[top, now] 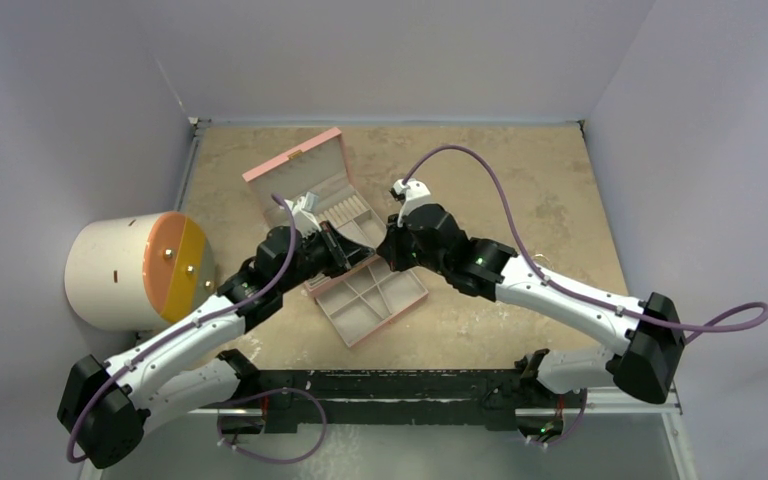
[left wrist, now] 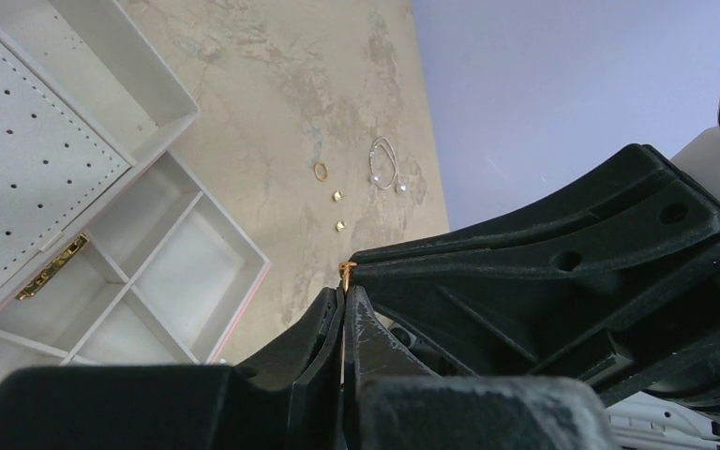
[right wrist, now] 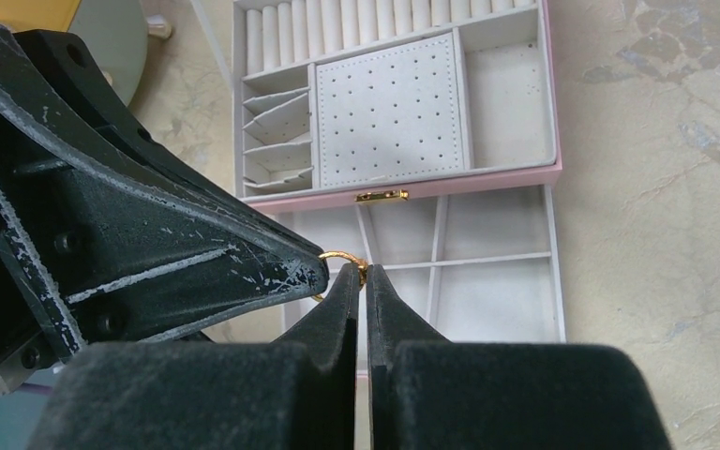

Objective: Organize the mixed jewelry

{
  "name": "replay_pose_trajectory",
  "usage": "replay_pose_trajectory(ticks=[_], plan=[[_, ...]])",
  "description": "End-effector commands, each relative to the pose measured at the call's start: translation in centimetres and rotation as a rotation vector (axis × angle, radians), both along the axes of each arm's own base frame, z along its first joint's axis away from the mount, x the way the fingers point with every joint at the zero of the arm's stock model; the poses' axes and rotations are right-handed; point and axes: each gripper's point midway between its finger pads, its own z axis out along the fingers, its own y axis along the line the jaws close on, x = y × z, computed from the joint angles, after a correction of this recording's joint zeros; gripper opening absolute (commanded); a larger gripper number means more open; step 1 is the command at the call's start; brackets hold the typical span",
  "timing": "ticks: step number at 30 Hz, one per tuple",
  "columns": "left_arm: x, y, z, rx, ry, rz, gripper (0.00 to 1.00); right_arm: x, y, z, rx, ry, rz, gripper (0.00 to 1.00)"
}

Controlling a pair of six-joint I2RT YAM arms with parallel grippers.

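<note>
The ring (right wrist: 340, 255) is in the air above the box (right wrist: 487, 180), pinched from 2 sides: the left gripper (left wrist: 343, 291) and the right gripper (right wrist: 364, 272) both have jaws closed on it. I judge a handover; next, 1 gripper must release before the other lowers it.

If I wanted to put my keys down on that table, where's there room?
To the back right of the pink box the table looks bare out to its edge, and so does a strip behind the box. The middle is crowded: the left hand and right hand pinch a gold ring over the box, and loose jewelry lies beside it.
</note>
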Motion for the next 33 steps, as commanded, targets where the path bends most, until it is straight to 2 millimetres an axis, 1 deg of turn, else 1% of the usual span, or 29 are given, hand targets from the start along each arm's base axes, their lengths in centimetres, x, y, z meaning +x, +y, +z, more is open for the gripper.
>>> replay_pose_trajectory(ticks=[1,2,3,4,6,8,9,10,12,15,18,23,27,31,33], plan=[[0.1,0.0,1.8,-0.025,-0.064,0.000,0.00,-0.5,1.0,3.2,0.090,-0.032,0.037,0.00],[0.1,0.0,1.9,-0.023,-0.070,0.001,0.00,-0.6,1.0,3.1,0.091,-0.029,0.039,0.00],[0.1,0.0,1.9,-0.021,-0.073,0.000,0.00,-0.7,1.0,3.0,0.093,-0.025,0.040,0.07],[0.1,0.0,2.0,-0.018,-0.078,-0.003,0.00,-0.8,1.0,3.1,0.100,-0.025,0.043,0.17],[0.1,0.0,1.9,-0.003,-0.093,-0.014,0.00,-1.0,0.8,3.4,0.116,-0.030,0.043,0.27],[0.0,0.2,1.7,0.022,-0.105,-0.016,0.00,-1.4,0.5,3.7,0.130,-0.027,0.043,0.34],[-0.1,0.3,1.6,0.031,-0.116,-0.021,0.00,-1.8,0.4,3.8,0.137,-0.013,0.053,0.36],[-0.2,0.3,1.8,0.034,-0.127,-0.030,0.00,-2.3,0.2,3.8,0.137,-0.002,0.067,0.37],[-0.5,0.3,2.1,0.040,-0.152,-0.051,0.00,-2.4,-0.5,4.4,0.130,-0.022,0.067,0.39],[-1.0,0.4,2.7,0.042,-0.188,-0.074,0.00,-3.2,-1.0,5.3,0.133,-0.036,0.103,0.40],[-1.7,0.1,4.0,0.015,-0.234,-0.118,0.00,-4.2,-1.2,6.4,0.173,-0.037,0.171,0.41],[-3.7,-1.1,7.0,-0.089,-0.324,-0.233,0.00,-5.7,-2.3,8.6,0.293,-0.067,0.282,0.42],[-5.6,-1.8,9.4,-0.177,-0.386,-0.337,0.00,-6.7,-3.1,9.6,0.354,-0.083,0.337,0.43],[-7.0,-2.0,11.1,-0.242,-0.429,-0.405,0.00,-7.9,-3.2,10.8,0.420,-0.113,0.405,0.47],[-7.9,-2.2,11.9,-0.285,-0.438,-0.447,0.00,-8.4,-2.9,11.4,0.449,-0.116,0.432,0.47]])
